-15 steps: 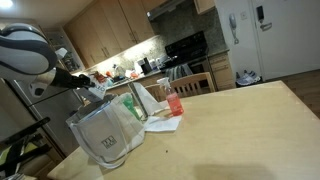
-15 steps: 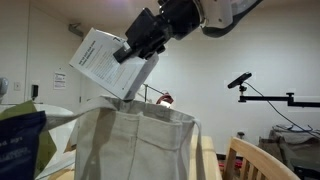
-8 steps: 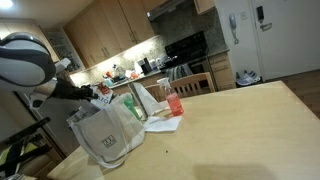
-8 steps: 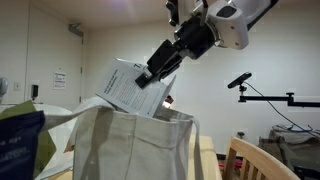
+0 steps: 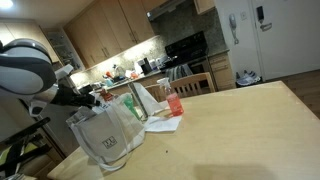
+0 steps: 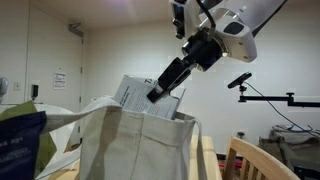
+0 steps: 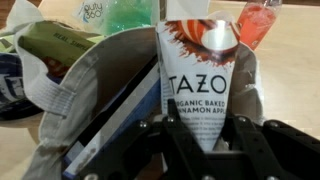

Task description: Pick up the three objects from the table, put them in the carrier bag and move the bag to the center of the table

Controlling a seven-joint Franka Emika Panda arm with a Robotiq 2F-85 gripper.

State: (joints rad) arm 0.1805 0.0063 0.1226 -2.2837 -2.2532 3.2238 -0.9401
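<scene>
- The hand point(image 7: 203, 128) is seen clenched on the carton point(image 7: 200, 70), with one finger pressed against each long edge near the carton's lower end in the wrist view.
- The carton is held lengthwise, and its printed face, with the word TAZO and a pictured drink, is turned to the wrist camera.
- In an exterior view the carton point(image 6: 137, 95) is tilted. Its lower part is sunk into the open mouth of the bag point(image 6: 130, 145), and the middle of its upper edge is gripped by the hand point(image 6: 163, 90).
- The bag point(image 5: 105, 135) is stood upright on the table point(image 5: 240, 130), near one end, below the hand point(image 5: 93, 97).
- Beyond the bag, a green item point(image 7: 130, 15) and a pink-red bottle point(image 7: 257, 22) are stood on the table; what the green item is cannot be told.
- Farther back, kitchen cabinets point(image 5: 110, 30) and a stove point(image 5: 188, 47) are seen.
</scene>
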